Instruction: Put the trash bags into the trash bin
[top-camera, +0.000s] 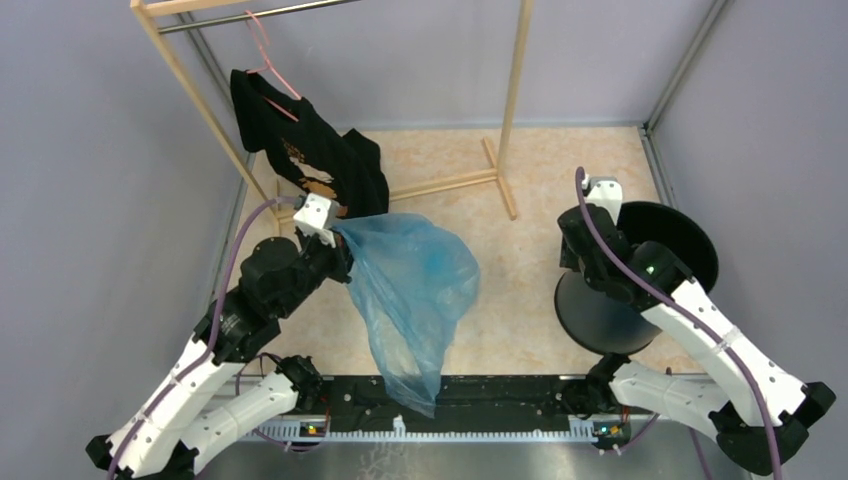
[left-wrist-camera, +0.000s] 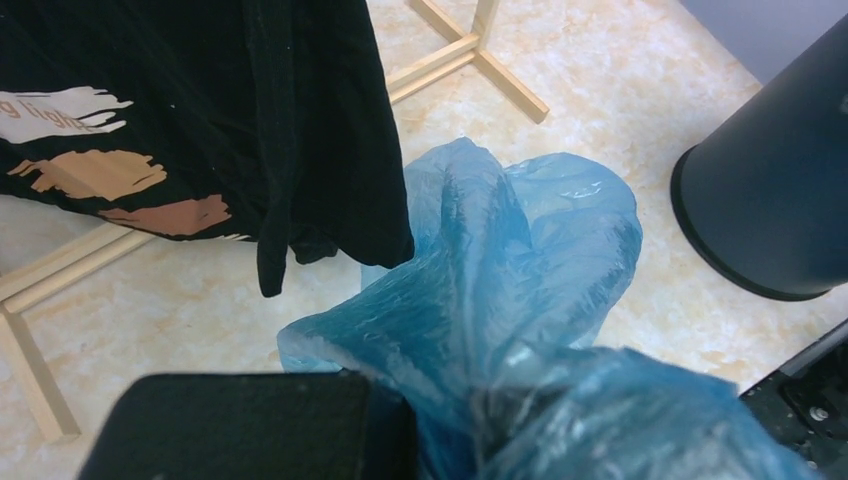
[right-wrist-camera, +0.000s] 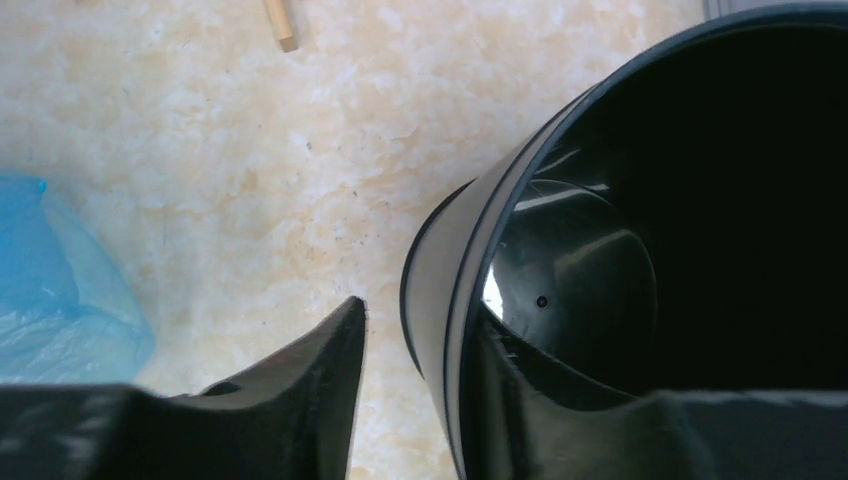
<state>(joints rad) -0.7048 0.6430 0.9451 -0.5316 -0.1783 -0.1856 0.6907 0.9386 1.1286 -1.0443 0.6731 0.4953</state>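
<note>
Right gripper straddles the rim of the trash bin — jaws apart, the outer one clear of the wall. Left gripper clamps the bunched top of the trash bag, which hangs down — well apart from the bin, beside a black shirt.
</note>
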